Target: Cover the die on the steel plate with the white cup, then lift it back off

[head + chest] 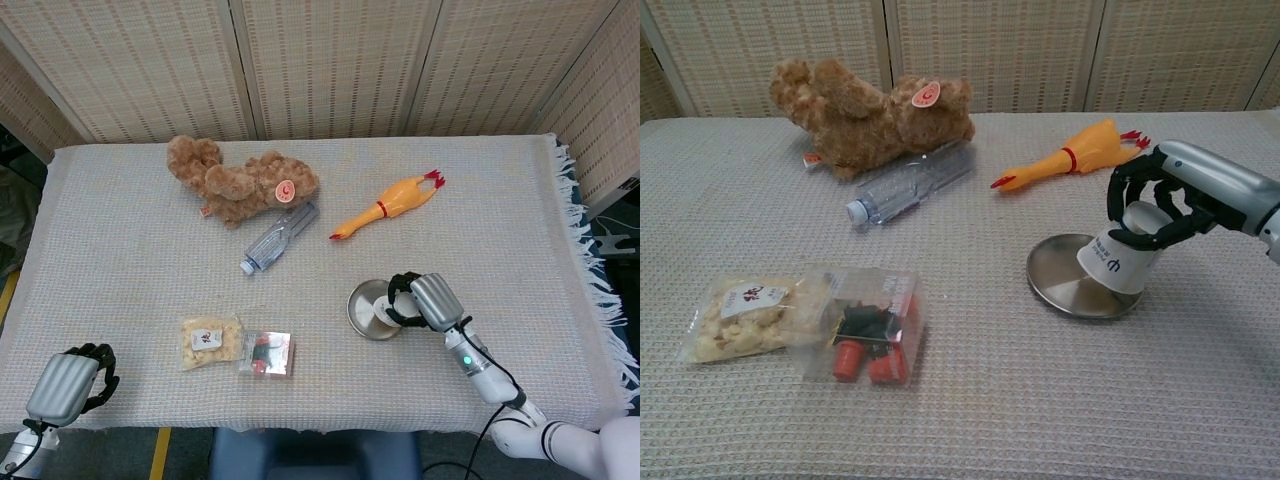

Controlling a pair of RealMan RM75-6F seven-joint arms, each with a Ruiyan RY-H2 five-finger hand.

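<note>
Fingers (1140, 190) of the right hand (1165, 200) are wrapped around the closed base of the white cup (1118, 262), which is held mouth down over the right part of the steel plate (1060, 275). In the chest view the cup is seen slightly tilted, its rim at or just above the plate's surface; whether it touches cannot be told. The die is hidden in both views, at the spot covered by the cup. In the head view the same hand (425, 298) is seen at the right edge of the plate (362, 305), with only a sliver of the cup (384, 318) visible below the dark fingers.

Just beyond the hand, farther from the robot, a yellow rubber chicken (1075, 153) is laid on the cloth-covered table (990, 400), its red feet toward the right. Farther to the left of the hand, a clear plastic bottle (905, 183) is laid on its side, touching a brown plush bear (865, 115) behind it. Well to the left of the hand and nearer the robot, two clear snack packets are seen side by side: one with red and dark contents (872, 335) and one with pale contents (745, 318).

The left hand (72, 382) is seen only in the head view, at the near left corner of the table, well apart from everything; its fingers are curled in with nothing held.
</note>
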